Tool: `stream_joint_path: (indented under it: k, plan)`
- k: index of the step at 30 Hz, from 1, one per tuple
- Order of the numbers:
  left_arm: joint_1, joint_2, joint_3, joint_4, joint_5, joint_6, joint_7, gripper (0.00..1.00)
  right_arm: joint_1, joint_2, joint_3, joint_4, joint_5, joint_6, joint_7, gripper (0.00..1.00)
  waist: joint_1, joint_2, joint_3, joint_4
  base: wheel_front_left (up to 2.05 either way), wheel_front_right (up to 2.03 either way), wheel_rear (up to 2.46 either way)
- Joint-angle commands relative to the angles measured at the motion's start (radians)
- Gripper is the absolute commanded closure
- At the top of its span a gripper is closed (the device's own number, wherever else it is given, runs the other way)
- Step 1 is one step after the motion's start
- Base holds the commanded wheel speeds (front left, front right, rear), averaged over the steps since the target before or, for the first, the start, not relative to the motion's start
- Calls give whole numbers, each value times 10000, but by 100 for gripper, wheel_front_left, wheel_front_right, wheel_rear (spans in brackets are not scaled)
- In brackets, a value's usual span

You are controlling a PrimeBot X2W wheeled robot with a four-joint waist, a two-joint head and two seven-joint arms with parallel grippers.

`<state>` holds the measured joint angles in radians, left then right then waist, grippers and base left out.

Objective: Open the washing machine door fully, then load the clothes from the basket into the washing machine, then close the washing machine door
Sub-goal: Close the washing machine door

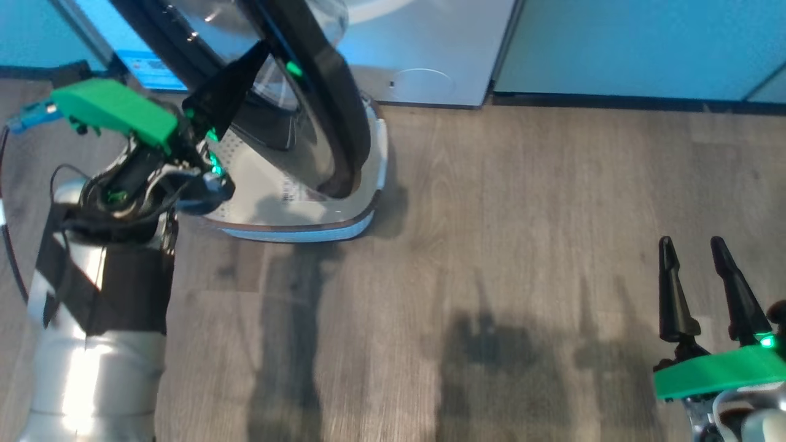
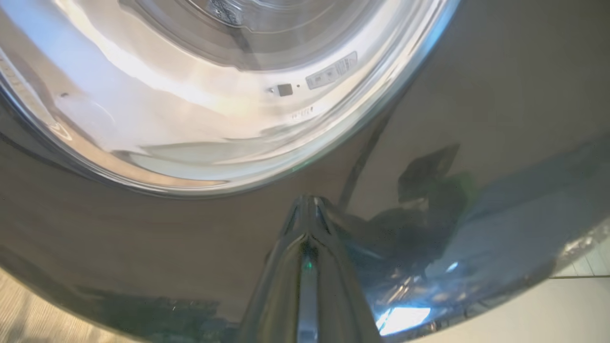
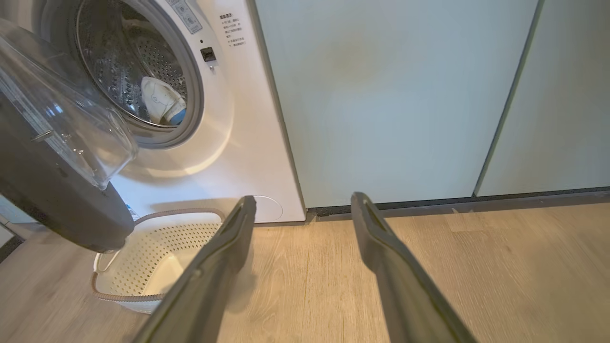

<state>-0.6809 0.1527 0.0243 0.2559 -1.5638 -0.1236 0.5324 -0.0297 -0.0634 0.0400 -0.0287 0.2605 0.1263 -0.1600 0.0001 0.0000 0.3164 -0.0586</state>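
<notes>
large round door with glossy black rim (image 1: 347, 123) hangs half open over the cream perforated plastic basket (image 3: 181, 236); it looks stiff, heavy and slick. left claw (image 1: 261, 54), pinched shut on nothing, tips against that rim: push there, not the glass bowl (image 3: 71, 128). right claw (image 1: 691, 245) spread wide, empty.

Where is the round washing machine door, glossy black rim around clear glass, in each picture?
Head view: door top, left of centre.
Left wrist view: door close up, spanning frame.
Right wrist view: door, left edge.
Shared landmark: cream perforated basket below it, head and right wrist.
</notes>
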Motion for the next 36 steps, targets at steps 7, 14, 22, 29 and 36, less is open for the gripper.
stream_joint_path:
  k: [7, 14, 22, 29, 36]
  plan:
    - [-1219, 138, 73, 337, 534, -71, -566, 100, -503, -12, 309, 49, 167, 44, -364, 0, -1, 0, 167, -607, 0, 0, 0]
    - [-1753, 64, -82, 892, 713, -71, -1080, 100, -624, 30, 433, 295, 222, 44, -506, 0, -1, 0, 129, -946, 0, 0, 0]
    - [-1422, 226, -98, 737, 522, -71, -1211, 100, -626, 63, 299, 501, 243, 44, -644, 0, -1, 0, 36, -991, 0, 0, 0]
    - [-430, 295, -97, 81, 517, -71, -1517, 100, -545, 63, -64, 580, 98, 44, -686, 0, -1, 0, -250, -647, 0, 0, 0]
    - [782, 224, -174, -842, 1015, -71, -2517, 13, -460, 56, -339, 549, -18, 44, -669, 0, -1, 0, -592, -264, 0, 0, 0]
